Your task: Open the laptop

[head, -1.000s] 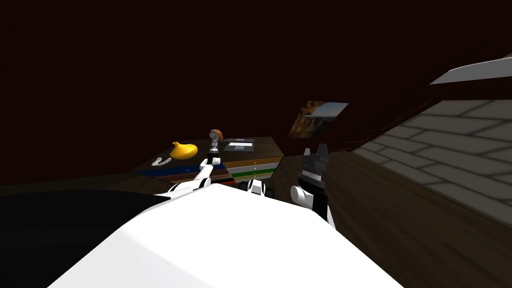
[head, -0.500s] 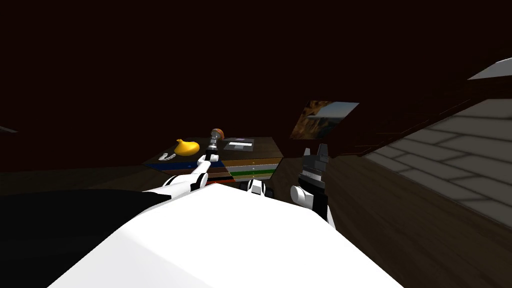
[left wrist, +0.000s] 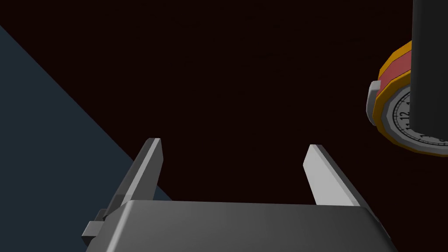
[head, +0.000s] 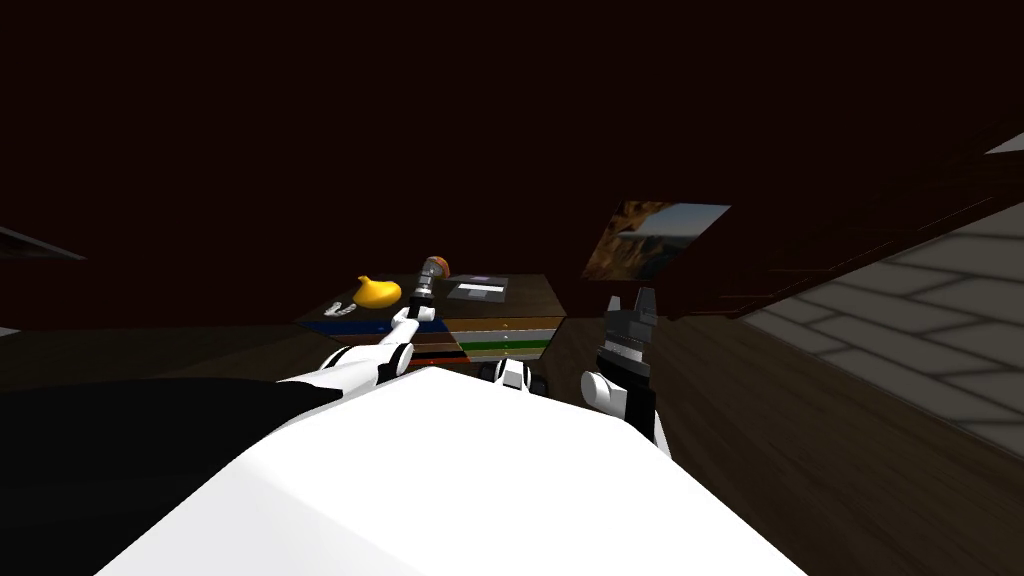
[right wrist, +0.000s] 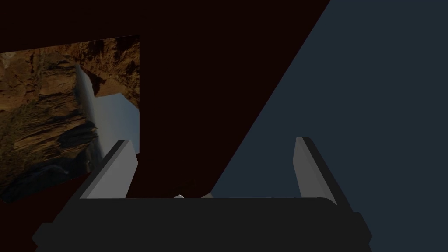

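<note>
Laptop (head: 477, 289): lies flat on the far right part of the dark surface (head: 528, 296), lid down, nothing resting on it.

Left claw (head: 426, 280) (left wrist: 232, 148): reaches out over the surface, blades spread, nothing between them. It points at the round orange-rimmed clock (head: 438, 266) (left wrist: 393, 113), which stands just left of the laptop. In the left wrist view a dark upright bar (left wrist: 431, 65) covers part of the dial.

Other items: a yellow gourd-shaped object (head: 377, 292) and a small white object (head: 340, 309) sit on the left part of the surface, well apart from the laptop. Striped drawer fronts (head: 505, 336) run below the near edge.

Right claw (head: 630, 297) (right wrist: 212, 142): raised off to the right of the surface, blades spread and empty, facing a landscape painting (head: 655, 240) (right wrist: 52, 118).

Change since a second ago: my view has swung, the pale floor sliding off to the right; the left arm has stretched further and its claw now leans towards the clock.
</note>
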You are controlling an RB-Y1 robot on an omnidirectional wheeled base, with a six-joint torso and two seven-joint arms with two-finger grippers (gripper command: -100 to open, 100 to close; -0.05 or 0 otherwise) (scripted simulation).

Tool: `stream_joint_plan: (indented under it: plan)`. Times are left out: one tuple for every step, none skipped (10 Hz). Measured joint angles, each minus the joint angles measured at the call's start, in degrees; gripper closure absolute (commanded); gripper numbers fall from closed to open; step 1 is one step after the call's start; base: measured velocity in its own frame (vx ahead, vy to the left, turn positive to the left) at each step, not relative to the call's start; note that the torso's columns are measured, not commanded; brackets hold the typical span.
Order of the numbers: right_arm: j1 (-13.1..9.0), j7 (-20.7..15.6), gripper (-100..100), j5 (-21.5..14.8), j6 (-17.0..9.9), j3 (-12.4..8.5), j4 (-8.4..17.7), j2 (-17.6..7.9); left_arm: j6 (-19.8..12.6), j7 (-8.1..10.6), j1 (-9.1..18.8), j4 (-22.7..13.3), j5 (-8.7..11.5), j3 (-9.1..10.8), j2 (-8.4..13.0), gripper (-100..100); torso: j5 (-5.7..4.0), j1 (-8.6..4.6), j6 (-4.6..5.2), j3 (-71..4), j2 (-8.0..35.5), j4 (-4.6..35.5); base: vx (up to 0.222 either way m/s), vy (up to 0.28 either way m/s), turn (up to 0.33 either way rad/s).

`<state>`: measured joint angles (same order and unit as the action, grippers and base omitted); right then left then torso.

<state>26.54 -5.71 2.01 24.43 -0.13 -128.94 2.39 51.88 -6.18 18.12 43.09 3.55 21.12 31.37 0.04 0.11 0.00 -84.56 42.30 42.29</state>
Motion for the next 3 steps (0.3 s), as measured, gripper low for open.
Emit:
stream_joint_plan:
  plan:
    - [0.0,0.0,0,0.0,0.0,0.0,0.0,0.0,0.0,0.00,0.0,0.0,0.0,0.00,0.0,0,-0.03,-0.07,0.00,0.0,0.0,0.0,0.000,0.000,0.000]
    - [0.0,0.0,0,0.0,0.0,0.0,0.0,0.0,0.0,0.00,0.0,0.0,0.0,0.00,0.0,0,-0.04,-0.11,0.00,0.0,0.0,0.0,0.000,0.000,0.000]
    - [0.0,0.0,0,0.0,0.0,0.0,0.0,0.0,0.0,0.00,0.0,0.0,0.0,0.00,0.0,0,-0.04,-0.12,0.00,0.0,0.0,0.0,0.000,0.000,0.000]
